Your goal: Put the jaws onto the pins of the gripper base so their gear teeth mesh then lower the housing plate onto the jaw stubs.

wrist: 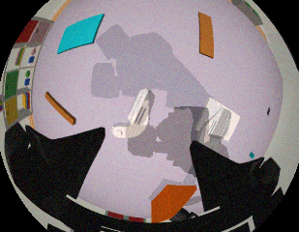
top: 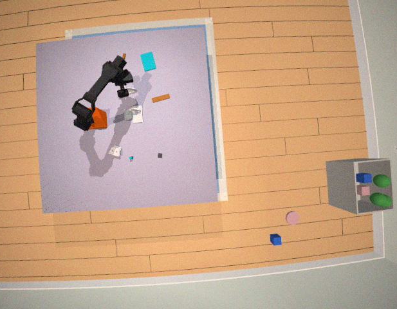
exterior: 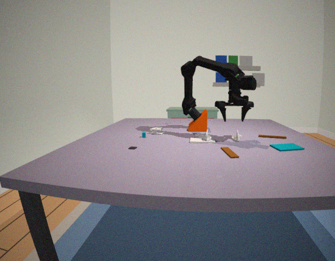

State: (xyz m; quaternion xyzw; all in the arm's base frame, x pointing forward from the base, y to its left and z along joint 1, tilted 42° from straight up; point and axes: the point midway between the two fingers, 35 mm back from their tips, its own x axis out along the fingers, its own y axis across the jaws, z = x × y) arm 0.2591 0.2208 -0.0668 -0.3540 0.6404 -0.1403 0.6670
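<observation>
The white gripper base (top: pixel 138 120) (exterior: pixel 201 141) (wrist: pixel 234 121) lies flat on the table. One pale jaw (top: pixel 134 111) (exterior: pixel 208 136) (wrist: pixel 220 123) is on it; whether it sits fully on its pin cannot be told. The other jaw (top: pixel 131 91) (exterior: pixel 236 137) (wrist: pixel 140 107) lies loose on the table, apart from the base. The white housing plate (top: pixel 116 151) (exterior: pixel 156 130) lies farther off, with its details too small to read. My gripper (exterior: pixel 233 120) (wrist: pixel 149 139) is open and empty, high above the table over the loose jaw's area, fingers pointing down.
Orange-brown strips (top: pixel 161 98) (exterior: pixel 229 152) (wrist: pixel 206 36) (top: pixel 124 55) (exterior: pixel 272 136) (wrist: pixel 60 107) and a teal plate (top: pixel 148 61) (exterior: pixel 286 147) (wrist: pixel 82 34) lie around. A teal cylinder (top: pixel 131 158) (exterior: pixel 144 135) and dark square (top: pixel 159 155) (exterior: pixel 132 147) are near the housing plate. The orange mount (top: pixel 99 118) (exterior: pixel 199 124) (wrist: pixel 170 202) stands beside the base.
</observation>
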